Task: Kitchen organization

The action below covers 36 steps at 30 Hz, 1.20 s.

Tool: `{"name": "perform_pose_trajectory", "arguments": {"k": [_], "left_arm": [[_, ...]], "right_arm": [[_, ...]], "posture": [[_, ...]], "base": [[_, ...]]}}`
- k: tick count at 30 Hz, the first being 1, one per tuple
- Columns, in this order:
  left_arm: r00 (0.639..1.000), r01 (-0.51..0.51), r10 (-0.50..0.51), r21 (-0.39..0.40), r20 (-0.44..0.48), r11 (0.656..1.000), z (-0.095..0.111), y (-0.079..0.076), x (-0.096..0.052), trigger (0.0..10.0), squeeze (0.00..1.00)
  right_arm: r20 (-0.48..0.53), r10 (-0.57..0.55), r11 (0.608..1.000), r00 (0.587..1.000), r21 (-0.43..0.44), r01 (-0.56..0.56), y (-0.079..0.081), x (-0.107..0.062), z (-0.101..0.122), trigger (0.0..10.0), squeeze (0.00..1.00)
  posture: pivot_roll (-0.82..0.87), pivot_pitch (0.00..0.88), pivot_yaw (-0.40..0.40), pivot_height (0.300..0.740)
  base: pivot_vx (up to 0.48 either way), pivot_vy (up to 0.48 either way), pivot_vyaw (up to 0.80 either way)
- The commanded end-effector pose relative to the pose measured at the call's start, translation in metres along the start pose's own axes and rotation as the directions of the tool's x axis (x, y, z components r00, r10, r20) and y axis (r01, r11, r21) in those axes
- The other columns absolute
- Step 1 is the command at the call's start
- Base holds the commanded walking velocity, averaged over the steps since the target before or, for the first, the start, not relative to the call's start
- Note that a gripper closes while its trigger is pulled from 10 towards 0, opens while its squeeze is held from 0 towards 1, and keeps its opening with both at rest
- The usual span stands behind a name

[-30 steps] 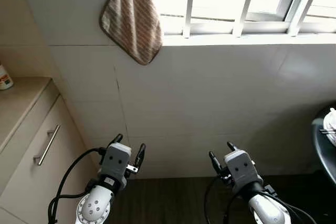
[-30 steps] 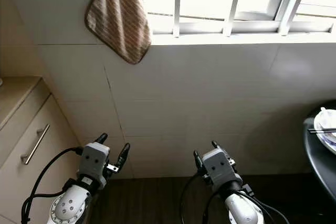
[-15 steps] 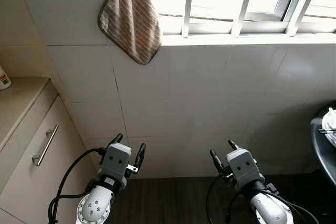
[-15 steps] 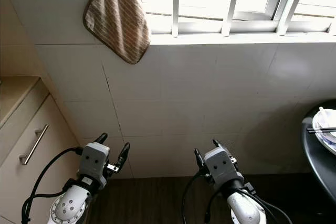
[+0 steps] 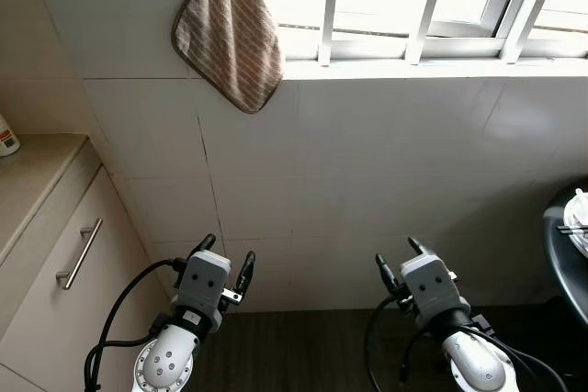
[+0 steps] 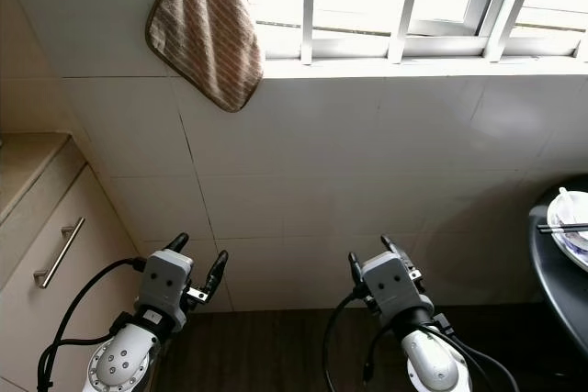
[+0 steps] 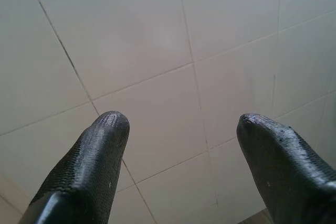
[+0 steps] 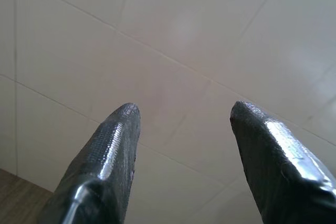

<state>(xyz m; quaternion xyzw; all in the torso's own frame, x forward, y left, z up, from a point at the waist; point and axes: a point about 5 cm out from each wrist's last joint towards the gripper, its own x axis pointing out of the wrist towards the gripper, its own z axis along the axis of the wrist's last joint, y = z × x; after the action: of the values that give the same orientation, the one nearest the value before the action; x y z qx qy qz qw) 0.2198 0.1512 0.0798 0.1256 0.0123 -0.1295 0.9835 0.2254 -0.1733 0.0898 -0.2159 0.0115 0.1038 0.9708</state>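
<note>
A brown striped towel [image 5: 230,29] hangs on the tiled wall beside the barred window. At the far right a black round table [image 5: 565,259] carries white dishes [image 6: 571,219] with chopsticks across them. My left gripper [image 5: 225,259] is held low in front of the wall, open, with nothing between its fingers [image 7: 89,166]. To its right my right gripper [image 5: 397,259] stands open too, and its fingers [image 8: 105,156] point at bare white tiles.
A beige counter [image 5: 32,185] with a drawer and metal handle [image 5: 81,252] runs along the left. A small white bottle [image 5: 7,135] stands on it. Dark wooden floor [image 5: 303,351] lies below the white tiled wall [image 5: 367,181].
The right gripper has shifted slightly to the right and up. The view has tilted a little; the left gripper has not moved.
</note>
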Motion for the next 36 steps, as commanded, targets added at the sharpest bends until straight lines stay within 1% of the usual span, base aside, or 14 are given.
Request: {"name": "perform_pose_trajectory", "arguments": {"k": [1, 3, 8, 10, 14, 23, 29, 31, 33, 36], "left_arm": [[1.0, 0.014, -0.015, 0.013, 0.007, 1.0, 0.0027, -0.0013, -0.0002, 10.0, 0.0], [1.0, 0.015, -0.015, 0.011, 0.006, 1.0, 0.0026, -0.0015, -0.0002, 10.0, 0.0], [1.0, 0.015, -0.015, 0.008, 0.009, 1.0, 0.003, -0.0016, -0.0002, 10.0, 0.0], [1.0, 0.006, -0.006, -0.011, 0.024, 1.0, 0.0041, -0.0013, -0.0003, 10.0, 0.0], [1.0, 0.008, -0.008, -0.005, 0.017, 1.0, 0.0039, -0.0013, -0.0003, 10.0, 0.0], [1.0, 0.006, -0.006, -0.023, 0.005, 1.0, 0.0028, -0.0009, -0.0002, 10.0, 0.0], [1.0, 0.009, -0.009, -0.024, 0.003, 1.0, 0.0027, -0.0007, -0.0003, 10.0, 0.0], [1.0, 0.011, -0.011, -0.022, 0.0, 1.0, 0.0025, -0.0007, -0.0003, 10.0, 0.0], [1.0, 0.01, -0.01, -0.008, 0.017, 1.0, 0.0042, -0.0004, -0.0004, 10.0, 0.0], [1.0, 0.009, -0.009, -0.015, 0.015, 1.0, 0.004, -0.0004, -0.0005, 10.0, 0.0]], "right_arm": [[-0.039, -0.043, 0.999, 0.998, -0.002, 0.043, -0.0062, 0.0015, -0.0044, 10.0, 0.0], [-0.068, -0.076, 0.997, 0.995, 0.003, 0.077, -0.0105, 0.0027, -0.0078, 10.0, 0.0], [-0.082, -0.078, 0.997, 0.994, 0.001, 0.078, -0.0107, 0.0032, -0.0089, 10.0, 0.0], [-0.085, -0.073, 0.997, 0.994, -0.002, 0.073, -0.0099, 0.0035, -0.0094, 10.0, 0.0], [-0.09, -0.07, 0.998, 0.994, -0.003, 0.07, -0.0096, 0.004, -0.0093, 10.0, 0.0], [-0.098, -0.061, 0.998, 0.993, -0.004, 0.061, -0.0085, 0.0048, -0.0094, 10.0, 0.0], [-0.102, -0.061, 0.998, 0.993, 0.003, 0.062, -0.008, 0.005, -0.0096, 10.0, 0.0], [-0.105, -0.06, 0.998, 0.993, 0.005, 0.061, -0.0077, 0.0051, -0.01, 10.0, 0.0], [-0.109, -0.061, 0.998, 0.992, 0.014, 0.063, -0.0076, 0.0052, -0.0105, 10.0, 0.0], [-0.113, -0.059, 0.998, 0.992, 0.008, 0.06, -0.0074, 0.0054, -0.0107, 10.0, 0.0]], "posture": [[0.01, 0.0, -0.028, 0.74], [0.01, 0.0, -0.029, 0.74], [0.01, 0.0, -0.031, 0.74], [0.01, 0.0, -0.031, 0.74], [0.01, 0.0, -0.032, 0.74], [0.01, 0.0, -0.033, 0.74], [0.01, 0.0, -0.032, 0.74], [0.01, 0.0, -0.031, 0.74], [0.01, 0.0, -0.032, 0.74], [0.01, 0.0, -0.032, 0.74]], "base": [[0.0, -0.48, 0.0], [0.0, -0.48, 0.0], [0.0, -0.48, 0.0], [0.0, 0.0, 0.0], [0.0, 0.0, 0.0], [0.0, 0.0, 0.0], [0.0, 0.351, 0.0], [0.0, 0.48, -0.43], [0.0, 0.356, -0.8], [0.0, 0.0, -0.8]]}}
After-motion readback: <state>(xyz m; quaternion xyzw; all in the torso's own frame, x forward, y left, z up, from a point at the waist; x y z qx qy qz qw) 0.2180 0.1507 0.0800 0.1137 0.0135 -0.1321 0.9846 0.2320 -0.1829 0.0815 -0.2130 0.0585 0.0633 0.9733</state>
